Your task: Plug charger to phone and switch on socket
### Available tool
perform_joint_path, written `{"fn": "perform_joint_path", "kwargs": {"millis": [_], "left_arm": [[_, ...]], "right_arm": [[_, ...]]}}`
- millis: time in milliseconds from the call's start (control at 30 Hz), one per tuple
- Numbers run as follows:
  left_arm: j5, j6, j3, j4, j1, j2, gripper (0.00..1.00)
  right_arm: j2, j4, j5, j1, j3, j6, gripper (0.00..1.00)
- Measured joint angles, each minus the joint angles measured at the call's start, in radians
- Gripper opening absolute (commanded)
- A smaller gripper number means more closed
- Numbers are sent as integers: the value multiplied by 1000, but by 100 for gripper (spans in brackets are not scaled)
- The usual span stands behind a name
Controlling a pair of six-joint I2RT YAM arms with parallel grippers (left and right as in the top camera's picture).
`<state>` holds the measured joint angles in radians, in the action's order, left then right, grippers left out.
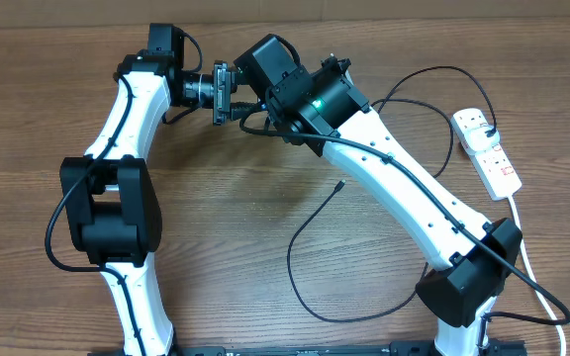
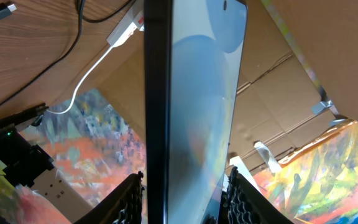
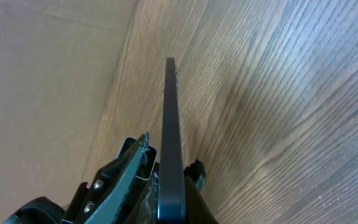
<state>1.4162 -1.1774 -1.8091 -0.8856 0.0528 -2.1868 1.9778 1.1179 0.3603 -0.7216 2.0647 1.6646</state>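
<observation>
The phone [image 1: 223, 94] is held edge-up above the far middle of the table, in my right gripper. My left gripper [image 1: 213, 95] is closing on the phone [image 2: 191, 106]; its jaws [image 2: 182, 202] are still apart on either side of it, and the pale blue screen fills that view. My right gripper [image 1: 243, 102] is shut on the phone: in the right wrist view its jaws [image 3: 169, 180] clamp the dark edge [image 3: 171, 118]. The charger [image 1: 300, 267] lies in loose loops on the table, its connector tip [image 1: 339, 183] free. Its tip also shows in the left wrist view [image 2: 2, 10]. The socket [image 1: 487, 148] lies at the right.
The socket's thick white cord [image 1: 522, 247] runs down past the right arm's base. In the left wrist view the socket's end [image 2: 126, 28] and white cord [image 2: 86, 81] show at the table edge. A cardboard wall [image 3: 42, 74] stands at the back.
</observation>
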Motion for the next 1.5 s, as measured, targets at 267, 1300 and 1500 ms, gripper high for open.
{"fn": "perform_joint_path", "kwargs": {"millis": [267, 1300, 1500], "left_arm": [[0, -4, 0, -1, 0, 0, 27], [9, -8, 0, 0, -7, 0, 4], [11, -15, 0, 0, -8, 0, 4]], "right_arm": [[0, -2, -33, 0, 0, 58, 4], [-2, -36, -124, 21, 0, 171, 5], [-2, -33, -144, 19, 0, 157, 22]]}}
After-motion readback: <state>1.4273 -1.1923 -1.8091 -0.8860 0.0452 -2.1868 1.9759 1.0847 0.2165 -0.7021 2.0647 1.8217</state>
